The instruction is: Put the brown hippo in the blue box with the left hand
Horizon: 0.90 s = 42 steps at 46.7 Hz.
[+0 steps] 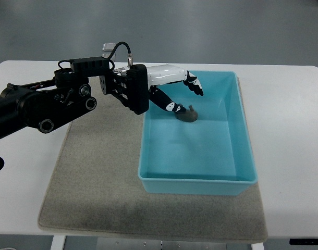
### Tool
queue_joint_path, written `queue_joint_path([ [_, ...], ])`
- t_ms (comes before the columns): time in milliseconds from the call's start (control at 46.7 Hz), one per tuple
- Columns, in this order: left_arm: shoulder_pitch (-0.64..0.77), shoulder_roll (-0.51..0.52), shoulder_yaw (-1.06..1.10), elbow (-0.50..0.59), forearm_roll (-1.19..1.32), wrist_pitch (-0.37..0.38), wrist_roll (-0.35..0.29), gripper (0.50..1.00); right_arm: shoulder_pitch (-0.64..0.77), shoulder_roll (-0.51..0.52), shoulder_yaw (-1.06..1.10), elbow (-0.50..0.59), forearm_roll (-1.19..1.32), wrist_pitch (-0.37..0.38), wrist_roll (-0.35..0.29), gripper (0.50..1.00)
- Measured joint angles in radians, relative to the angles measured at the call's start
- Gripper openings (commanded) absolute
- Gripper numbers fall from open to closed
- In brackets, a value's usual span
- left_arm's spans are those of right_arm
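Grey mat nearest, spread on white desk. Blue box sits on mat's right part, back wall close to mat edge. Hippo inside box, toward far left corner, on box floor. Left hand reaches over box's left rim, lower fingers touching hippo, upper fingers stretched out, loose. Black arm enters from left.

The blue box looks like smooth plastic with a slight sheen. Under it lies a grey mat, matt and felt-like. The surface beyond the mat is smooth and white. The robot hand above the box has glossy white shells and black joints.
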Motion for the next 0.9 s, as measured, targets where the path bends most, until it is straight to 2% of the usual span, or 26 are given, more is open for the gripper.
queue_joint_path([
  [407, 0.011, -0.020, -0.004, 0.033, -0.012, 0.011, 0.002, 0.981, 0.000, 0.000, 0.000, 0.000, 0.000, 0.000, 0.000, 0.936],
  [899, -0.037, -0.036, -0.096, 0.321, -0.119, 0.038, 0.000, 0.994, 0.000, 0.000, 0.000, 0.000, 0.000, 0.000, 0.000, 0.936],
])
